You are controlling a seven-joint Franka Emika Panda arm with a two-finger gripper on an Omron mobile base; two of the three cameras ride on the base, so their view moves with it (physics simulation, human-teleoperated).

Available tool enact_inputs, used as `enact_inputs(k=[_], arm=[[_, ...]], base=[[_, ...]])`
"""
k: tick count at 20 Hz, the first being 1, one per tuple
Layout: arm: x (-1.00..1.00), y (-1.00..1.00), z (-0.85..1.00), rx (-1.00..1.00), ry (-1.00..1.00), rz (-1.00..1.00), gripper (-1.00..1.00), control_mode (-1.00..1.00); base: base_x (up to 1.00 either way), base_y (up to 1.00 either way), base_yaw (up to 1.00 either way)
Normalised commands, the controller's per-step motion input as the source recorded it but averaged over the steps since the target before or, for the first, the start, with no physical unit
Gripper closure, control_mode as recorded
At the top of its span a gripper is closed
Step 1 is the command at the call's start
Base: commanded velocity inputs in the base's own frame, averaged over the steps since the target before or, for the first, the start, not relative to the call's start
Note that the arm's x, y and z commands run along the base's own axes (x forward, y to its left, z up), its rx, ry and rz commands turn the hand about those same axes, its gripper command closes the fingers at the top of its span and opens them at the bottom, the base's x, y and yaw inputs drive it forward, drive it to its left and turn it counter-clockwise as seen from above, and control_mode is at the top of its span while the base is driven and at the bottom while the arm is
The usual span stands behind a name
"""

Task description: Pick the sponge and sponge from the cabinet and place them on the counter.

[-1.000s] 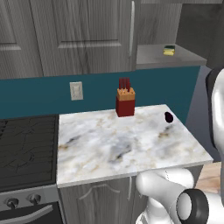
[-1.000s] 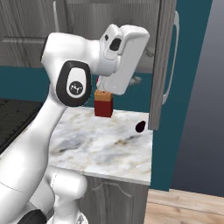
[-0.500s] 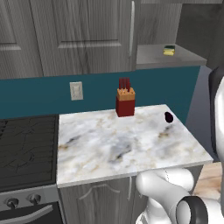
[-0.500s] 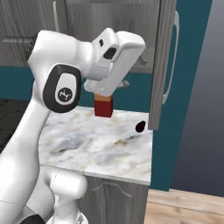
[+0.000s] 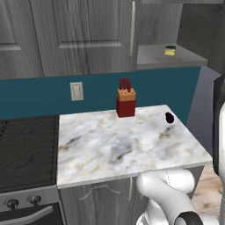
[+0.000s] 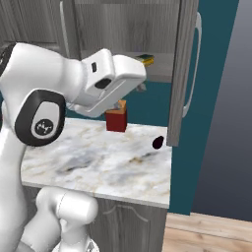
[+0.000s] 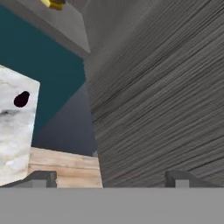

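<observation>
The gripper stands wide open with nothing between its jaws; in the hand view just the two dark fingertips poke up at the lower edge, well apart, aimed at the wood-grain face of the open cabinet door. In the right base view the white hand itself is in plain sight, and its grey fingertips show, spread apart, below its edge.

The rectangular yellow sponge with its dark green top lies on the grey shelf of the cabinet, toward 1 o'clock in the left base view. From the right base view the same sponge is partly covered by the arm's wrist, and in the hand view just a yellow corner of it is cut off by the top edge at 11 o'clock. The second, tan sponge I cannot pick out; it may be hidden by the door or the arm.

On the marble counter a red knife block stands upright near the back wall, roughly at 12 o'clock from the slab's centre. A small dark oval object sits near the counter's right edge at about 2 o'clock; it is too small to identify. A wall outlet is on the teal backsplash, and the black stovetop lies at 9 o'clock, cut off by the left edge.
</observation>
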Motion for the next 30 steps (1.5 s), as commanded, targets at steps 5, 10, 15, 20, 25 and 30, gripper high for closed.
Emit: enact_inputs(k=[5, 10, 15, 20, 25, 30], arm=[[-0.36, 0.62, -0.29, 0.15, -0.11, 0.01, -1.00, -1.00], [-0.30, 0.42, -0.15, 0.17, -0.15, 0.11, -1.00, -1.00], [-0.37, 0.29, -0.06, 0.09, -0.29, 0.19, -1.00, -1.00], [-0.26, 0.27, 0.00, 0.06, -0.25, 0.15, -1.00, -1.00], [-0.10, 0.33, 0.01, 0.04, -0.19, 0.12, -1.00, -1.00], [-0.08, 0.32, 0.07, 0.05, -0.16, 0.10, -1.00, -1.00]], base=[[0.00, 0.00, 0.00], [0.00, 0.00, 0.00], [0.00, 0.00, 0.00], [0.00, 0.00, 0.00], [0.00, 0.00, 0.00], [0.00, 0.00, 0.00]])
